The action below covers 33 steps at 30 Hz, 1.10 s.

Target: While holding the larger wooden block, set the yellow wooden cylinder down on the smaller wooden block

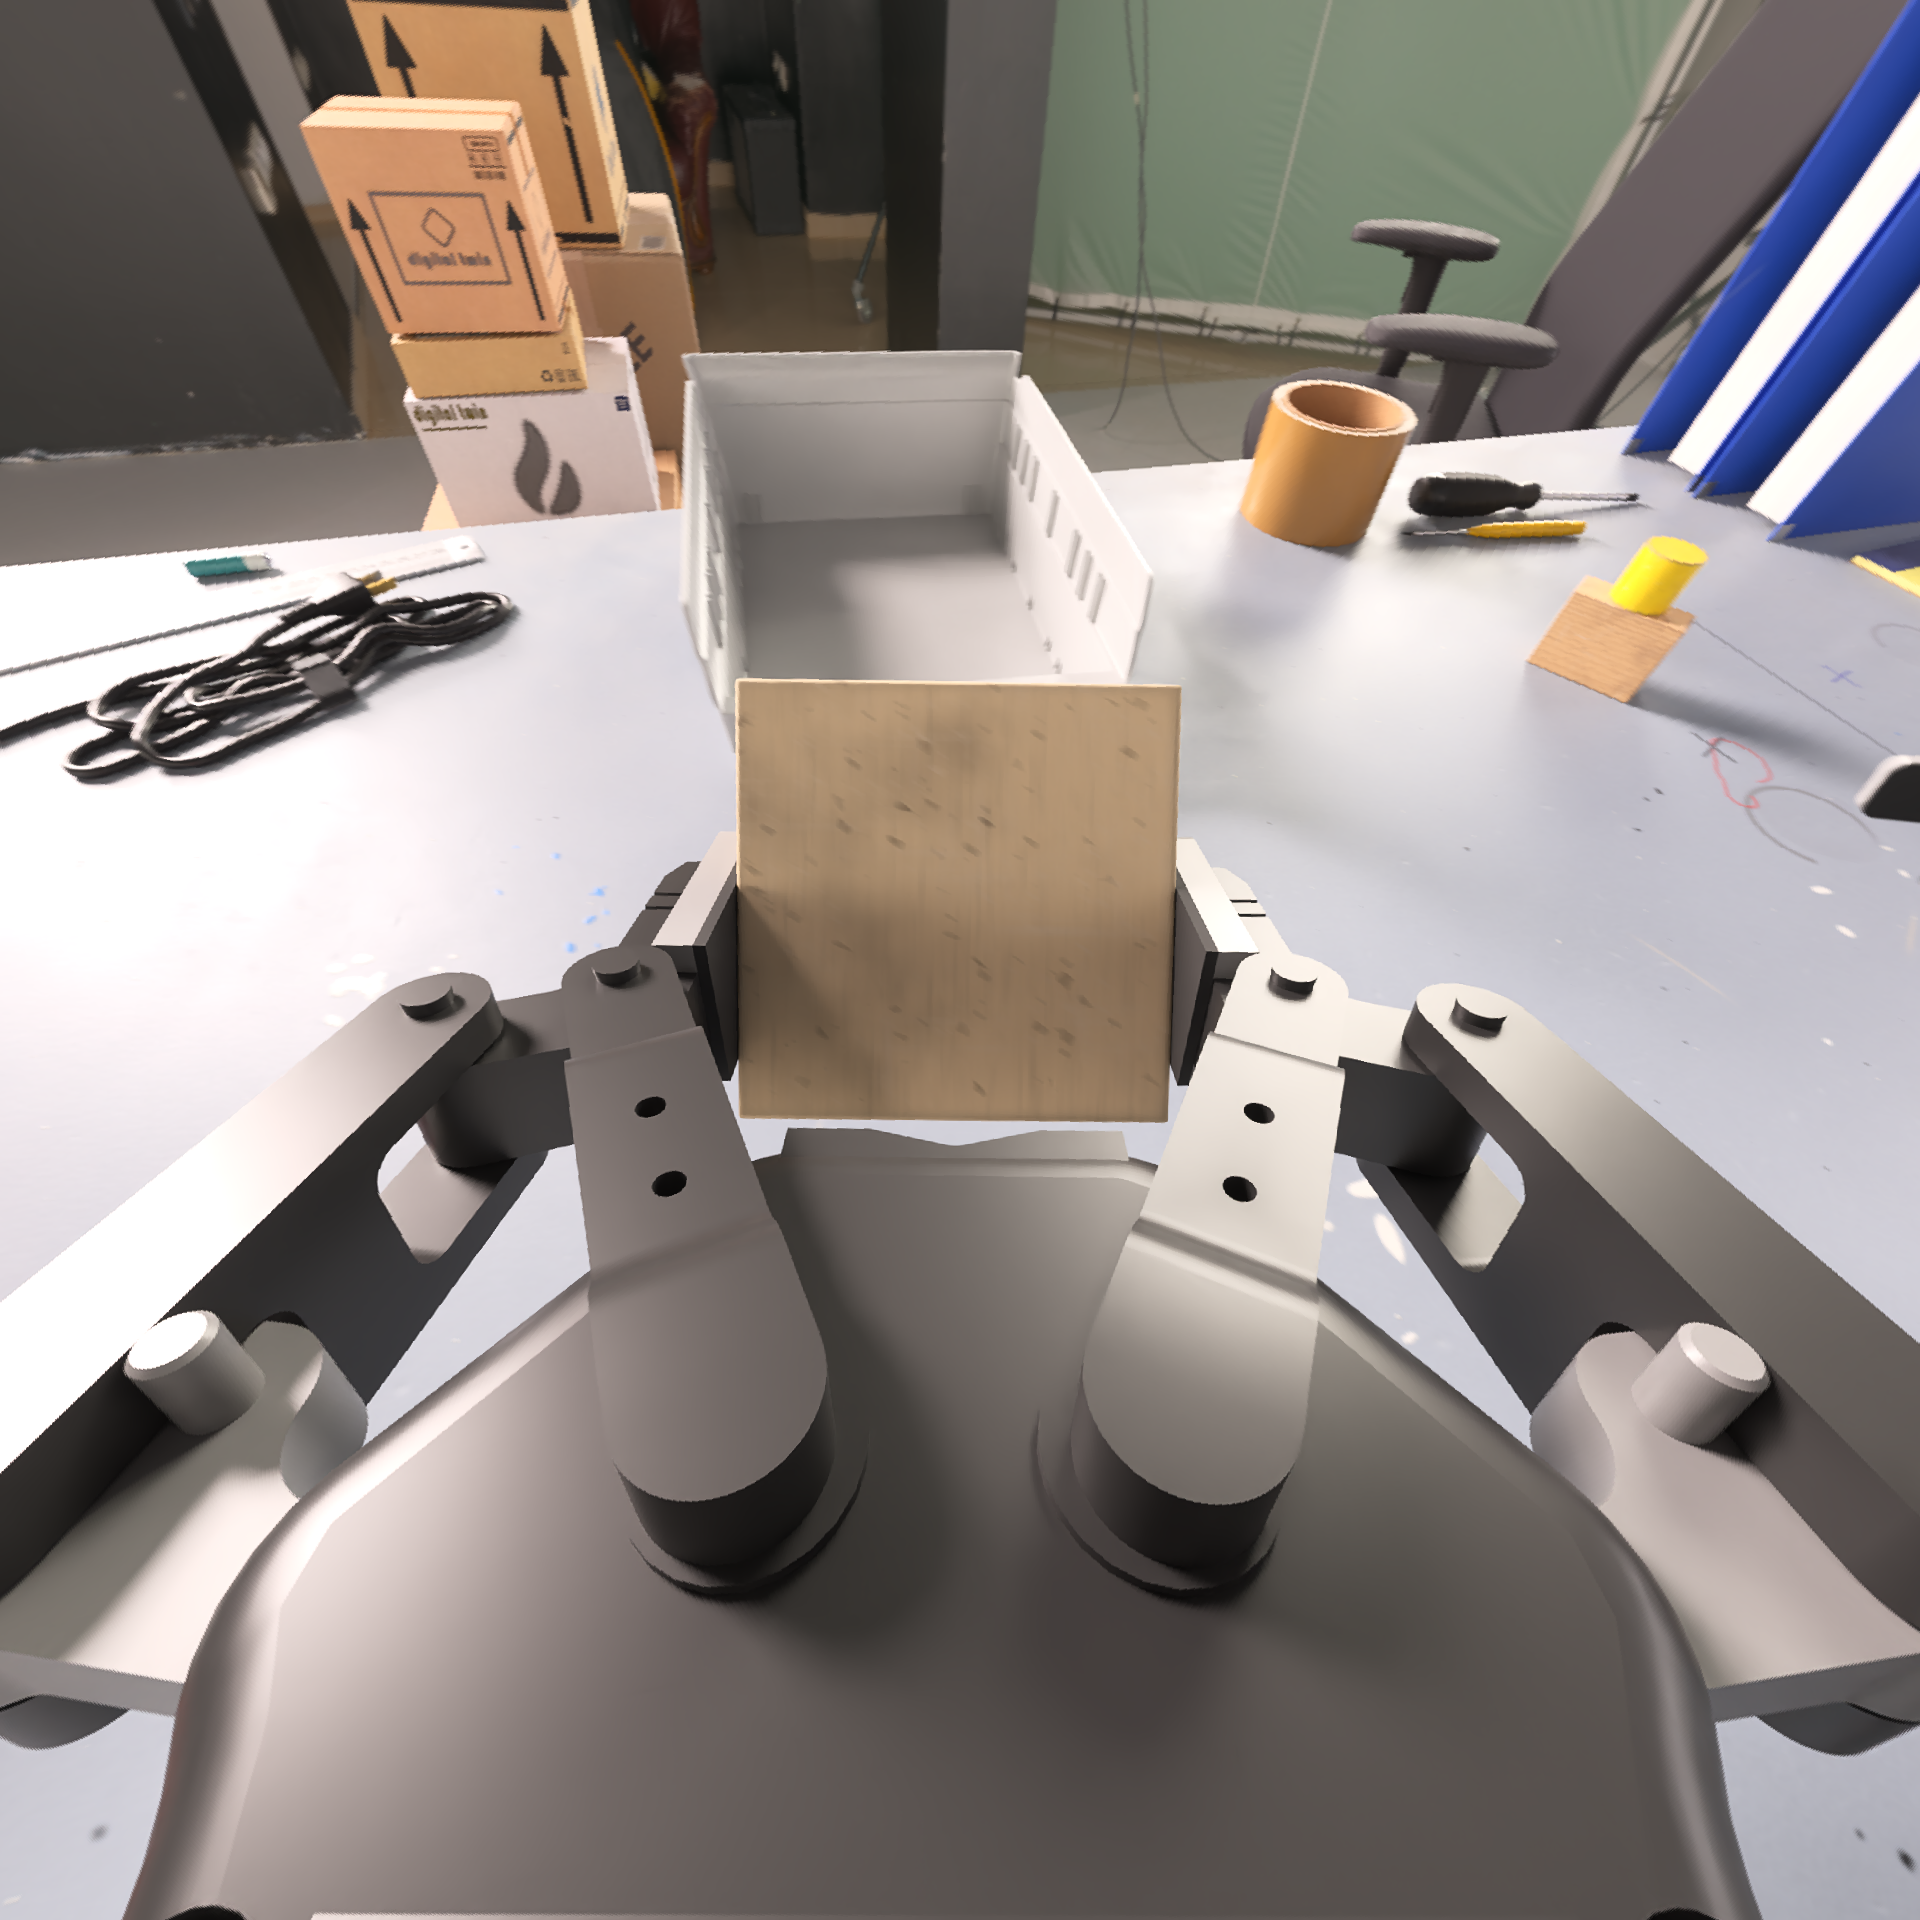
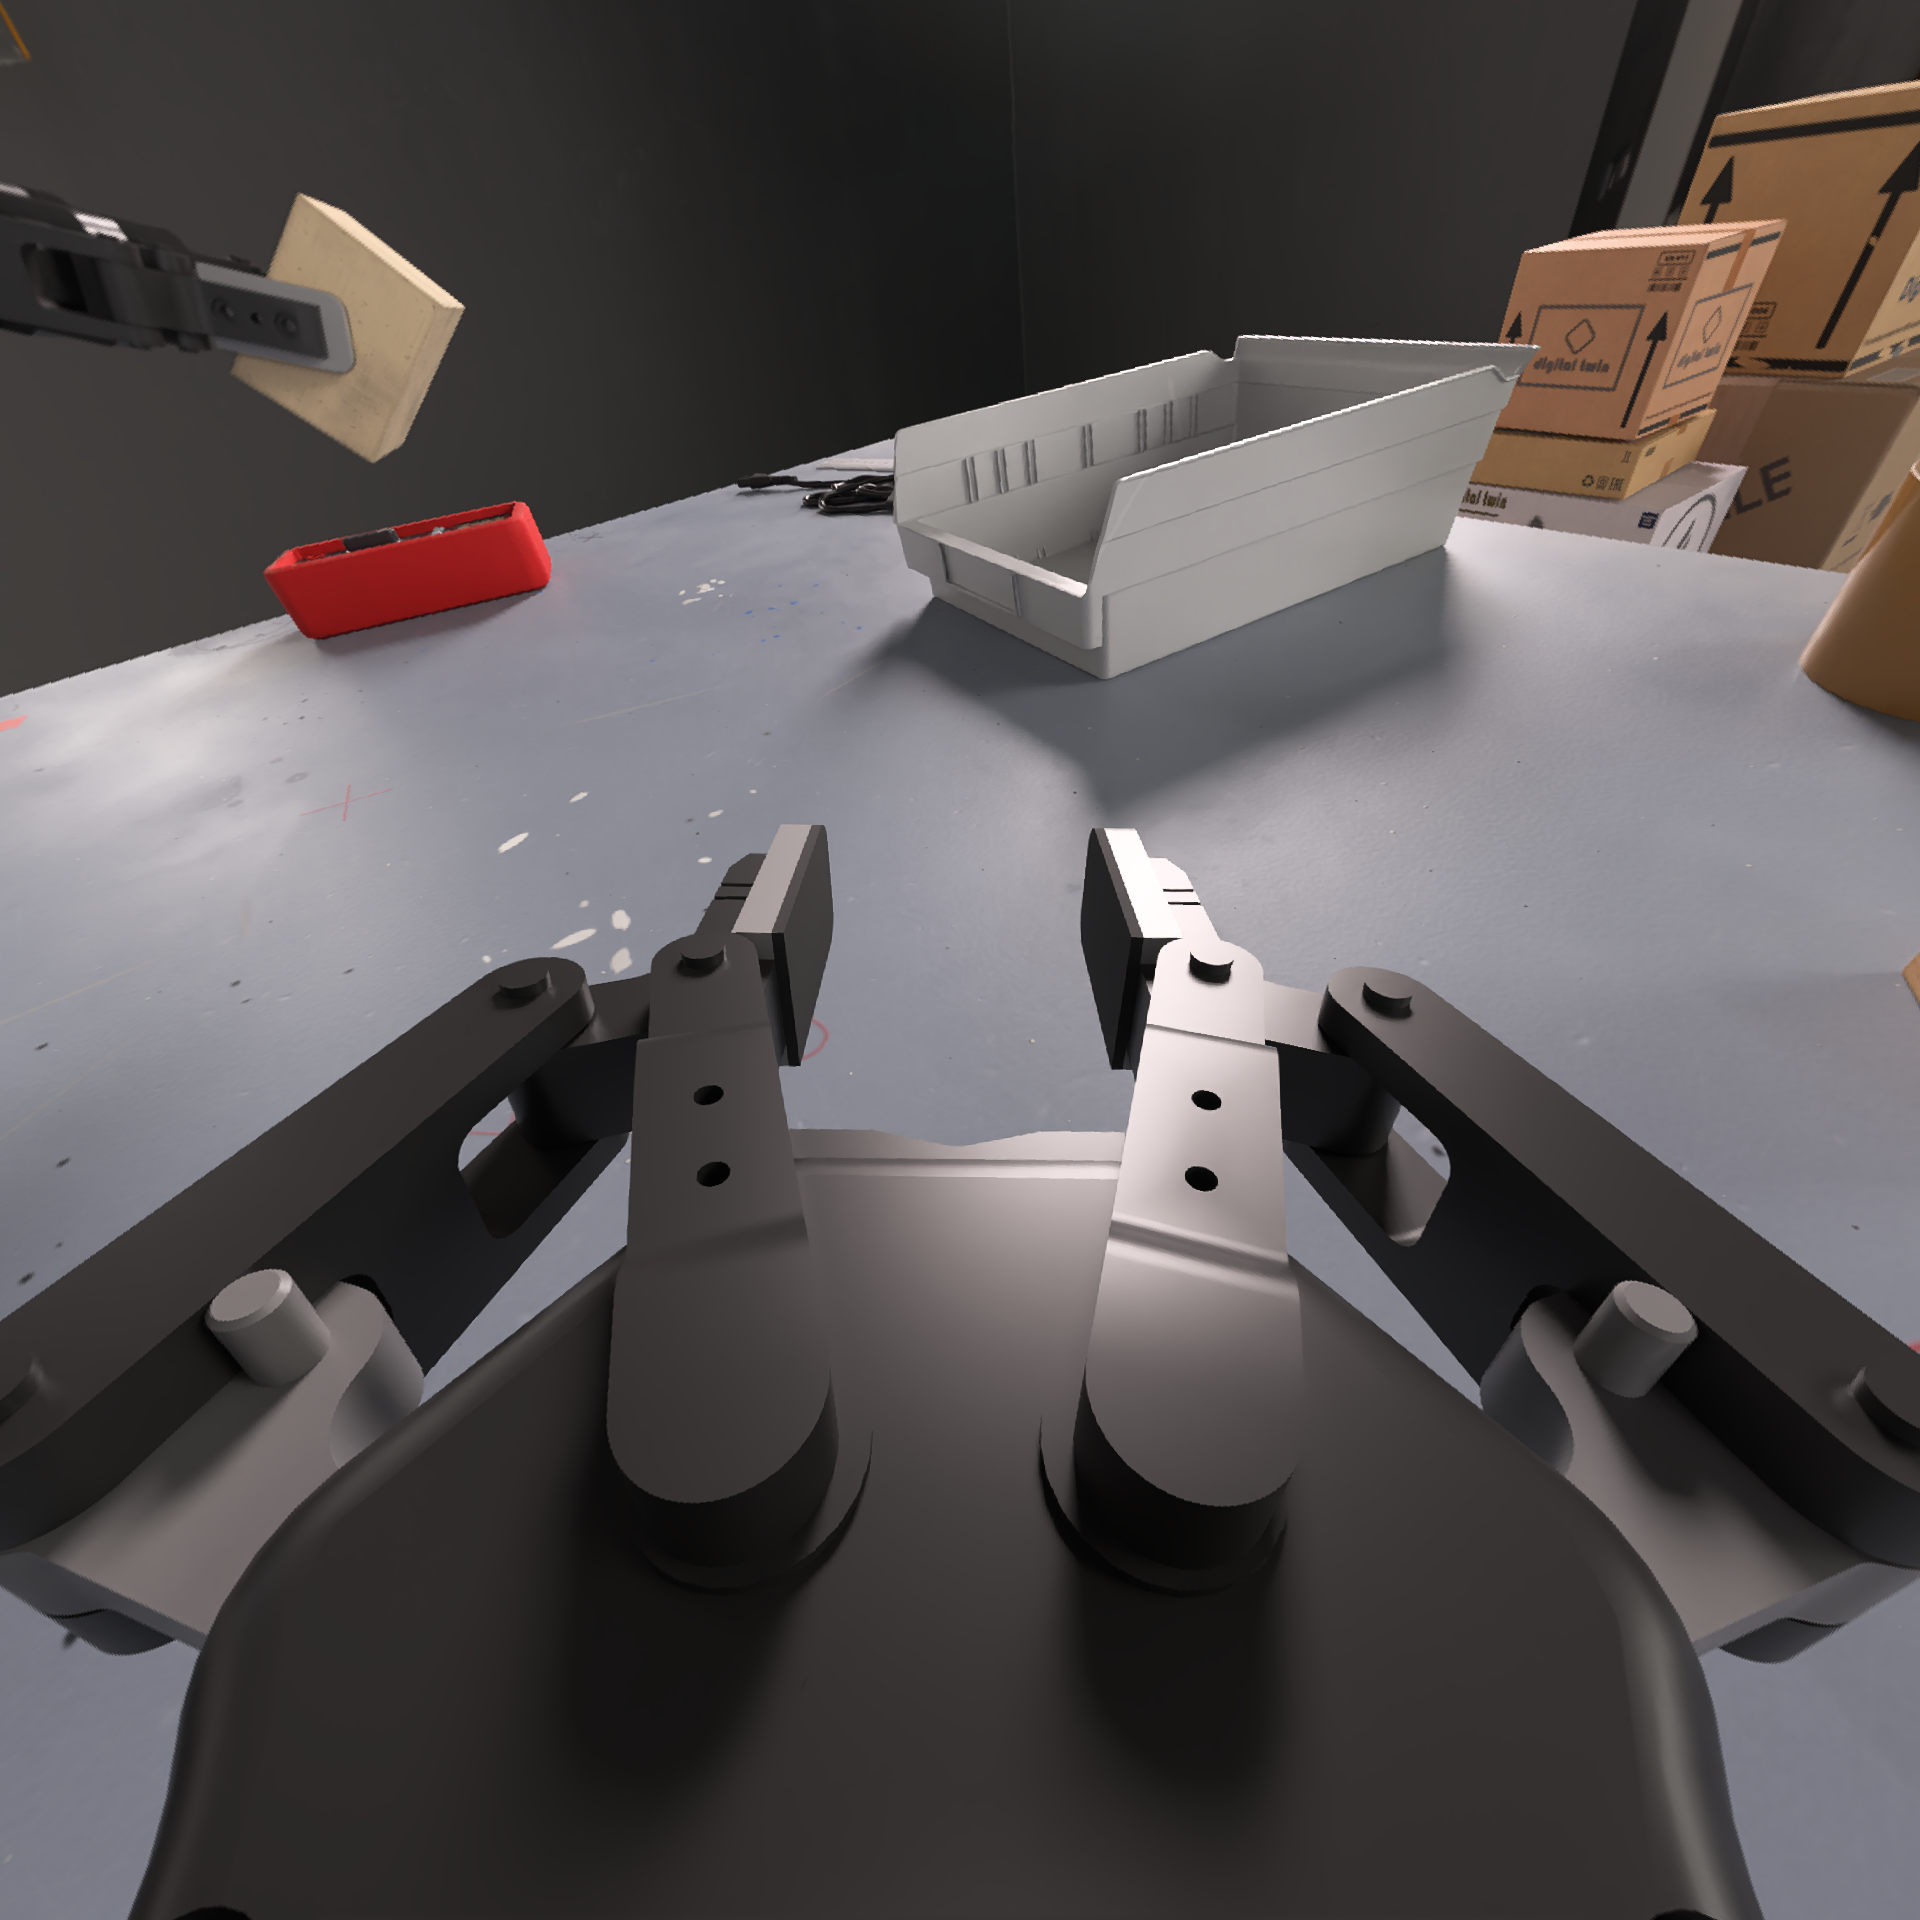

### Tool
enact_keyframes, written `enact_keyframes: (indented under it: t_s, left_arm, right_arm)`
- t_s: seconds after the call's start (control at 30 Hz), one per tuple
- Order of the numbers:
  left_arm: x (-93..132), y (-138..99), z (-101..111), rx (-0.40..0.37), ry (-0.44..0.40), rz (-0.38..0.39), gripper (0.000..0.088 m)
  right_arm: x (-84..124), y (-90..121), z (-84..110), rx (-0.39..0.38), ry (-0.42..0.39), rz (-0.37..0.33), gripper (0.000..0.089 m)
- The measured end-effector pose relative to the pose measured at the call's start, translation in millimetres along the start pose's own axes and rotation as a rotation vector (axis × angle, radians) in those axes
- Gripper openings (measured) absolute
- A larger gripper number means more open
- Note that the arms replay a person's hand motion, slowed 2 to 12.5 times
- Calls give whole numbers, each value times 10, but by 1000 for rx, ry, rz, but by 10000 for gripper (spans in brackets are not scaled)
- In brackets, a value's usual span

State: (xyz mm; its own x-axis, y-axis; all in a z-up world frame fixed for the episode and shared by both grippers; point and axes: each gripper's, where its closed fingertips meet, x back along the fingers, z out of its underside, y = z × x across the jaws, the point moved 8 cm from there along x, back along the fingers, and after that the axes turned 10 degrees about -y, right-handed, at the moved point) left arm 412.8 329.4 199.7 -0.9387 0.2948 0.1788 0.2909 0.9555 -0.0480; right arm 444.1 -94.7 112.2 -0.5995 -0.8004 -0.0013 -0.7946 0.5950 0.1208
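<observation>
The left pincer [image 1: 956, 935] is clamped on the larger block [image 1: 956, 899], a pale, flecked wooden slab lifted clear of the grey, paint-speckled counter [image 1: 1351, 831]. The right pincer [image 2: 956, 935] hangs spread and empty above the counter. Far right, the smooth yellow cylinder [image 1: 1660, 588] already stands on the smaller block [image 1: 1608, 646], a warmer, grained wood. The placing looks done; what remains, I judge, is keeping the left grip firm.

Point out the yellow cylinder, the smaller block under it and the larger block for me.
yellow cylinder [image 1: 1657, 587], left wrist view, its curved side.
smaller block [image 1: 1600, 652], left wrist view, its front face.
larger block [image 1: 956, 894], left wrist view, middle of its broad face.
</observation>
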Motion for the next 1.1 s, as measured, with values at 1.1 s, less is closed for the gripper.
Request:
enact_keyframes:
  t_s: [1.1]
  left_arm:
    - [-1329,1766,192,-74,521,-64,615]
  right_arm:
    - [-228,-67,2,-21,18,-22,434]
